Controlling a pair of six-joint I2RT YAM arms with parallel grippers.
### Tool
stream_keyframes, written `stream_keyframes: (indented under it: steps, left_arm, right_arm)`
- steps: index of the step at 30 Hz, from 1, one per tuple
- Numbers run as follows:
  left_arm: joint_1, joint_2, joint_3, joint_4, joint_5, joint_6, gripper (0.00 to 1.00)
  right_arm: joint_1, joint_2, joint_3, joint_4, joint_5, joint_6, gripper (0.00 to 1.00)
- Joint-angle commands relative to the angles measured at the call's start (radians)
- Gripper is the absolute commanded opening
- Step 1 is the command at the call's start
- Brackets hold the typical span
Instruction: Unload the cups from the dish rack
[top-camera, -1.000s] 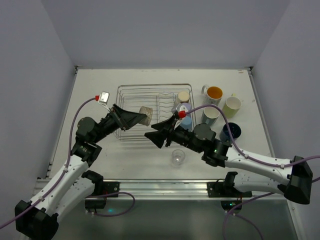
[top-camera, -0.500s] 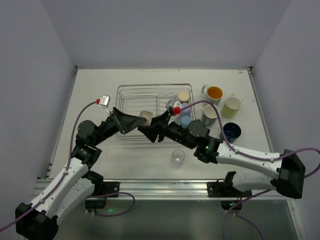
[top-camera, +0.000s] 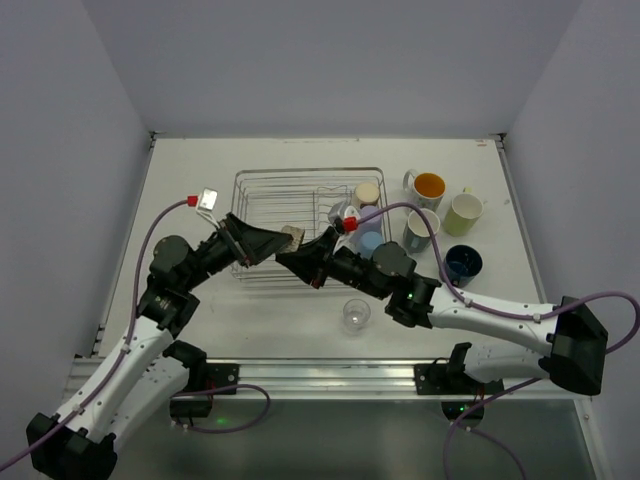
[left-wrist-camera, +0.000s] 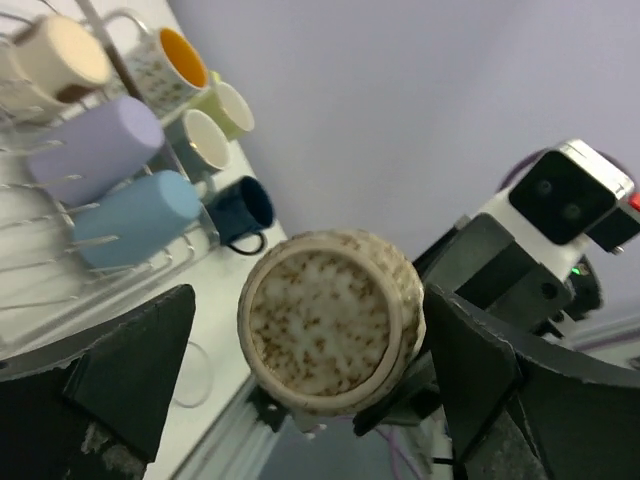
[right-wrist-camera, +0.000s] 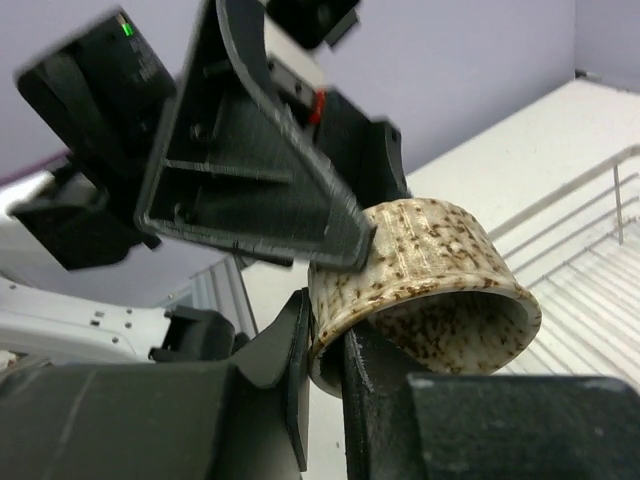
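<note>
- The white table (top-camera: 200, 170) fills the middle of the top view.
- The dish rack (top-camera: 275, 195) sits in the centre of that view, towards the far side of the table.
- The left gripper (left-wrist-camera: 305, 310) reaches in from the left over the rack's near edge. Its fingers are spread wide on either side of a speckled cup (left-wrist-camera: 335, 325), with a clear gap on the frame-left side.
- The right gripper (right-wrist-camera: 325, 350) comes in from the right and meets it there. Its fingers are pinched tight on the speckled cup's wall, one inside the rim and one outside.
- The speckled cup is off the table, above the rack's near edge, on its side.
- Three cups lie at the rack's right end: cream cup (left-wrist-camera: 60, 55), lavender cup (left-wrist-camera: 95, 150) and light blue cup (left-wrist-camera: 135, 220).
- Four stand on the table right of the rack: orange-lined mug (top-camera: 428, 185), yellow-green cup (top-camera: 464, 212), grey-teal cup (top-camera: 421, 228) and dark blue cup (top-camera: 462, 263).
- A clear glass (top-camera: 355, 314) stands below the rack, near the bottom centre.
</note>
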Motion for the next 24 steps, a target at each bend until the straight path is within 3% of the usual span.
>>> stream_keyframes:
  steps: [1,4,11,16,24]
  left_arm:
    - [0.004,0.001,0.126,-0.218,-0.071,0.229,1.00]
    - [0.004,-0.008,0.247,-0.448,-0.239,0.402,1.00]
    - [0.004,-0.080,0.351,-0.674,-0.578,0.712,1.00]
    - [0.002,-0.184,0.310,-0.722,-0.754,0.811,1.00]
    - [0.004,-0.264,0.165,-0.665,-0.782,0.837,1.00]
  right_arm:
    - [0.018,-0.030,0.038,-0.083,-0.012,0.006,0.00]
    - [0.055,-0.033,0.060,-0.311,0.014,0.010,0.00]
    - [0.167,0.074,0.123,-0.699,0.102,0.050,0.00]
    - [0.176,0.186,0.114,-0.772,0.140,0.088,0.00]
    - [0.175,0.444,0.233,-0.826,0.156,0.070,0.00]
